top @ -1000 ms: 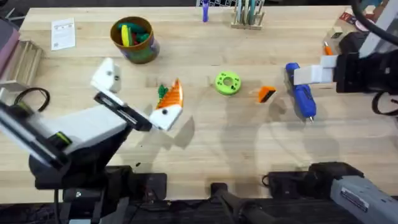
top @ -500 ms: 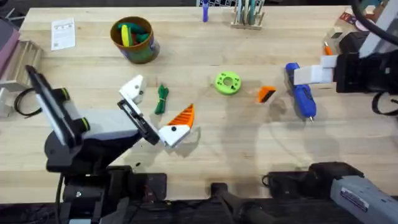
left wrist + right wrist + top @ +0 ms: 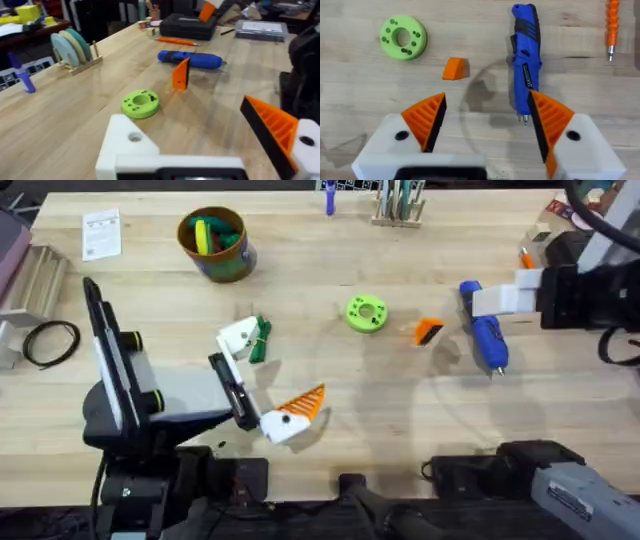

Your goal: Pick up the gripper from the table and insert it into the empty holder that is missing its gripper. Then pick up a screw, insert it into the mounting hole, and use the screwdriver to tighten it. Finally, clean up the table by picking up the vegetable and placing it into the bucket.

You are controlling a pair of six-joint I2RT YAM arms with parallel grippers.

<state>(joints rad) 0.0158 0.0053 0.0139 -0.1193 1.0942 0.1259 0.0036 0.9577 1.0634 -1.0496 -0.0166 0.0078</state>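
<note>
— Looking for the left claw (image 3: 270, 375)?
— Out over the bench (image 3: 400, 430), on the left side. Fingers wide apart, holding nothing. One finger plain white, the other with an orange ribbed pad.
— And the vegetable (image 3: 260, 340)?
— Lying flat on the wood, right beside that plain white finger. Maybe touching it, hard to tell.
— And the orange wedge (image 3: 428, 330)?
— Sitting on the bench between the green ring (image 3: 366, 313) and the blue screwdriver (image 3: 485, 338). Near both, touching neither.
— Right claw (image 3: 487, 125)?
— Hanging over the right side, close to the screwdriver's tip. Fingers apart, empty, with an orange ribbed pad on each.
— Bucket (image 3: 215, 242)?
— Standing far back on the left, well apart from the vegetable. Yellow and green toys inside.
— Anything else?
— A thin orange stick (image 3: 611, 25), lying past the screwdriver near the right edge.
</note>
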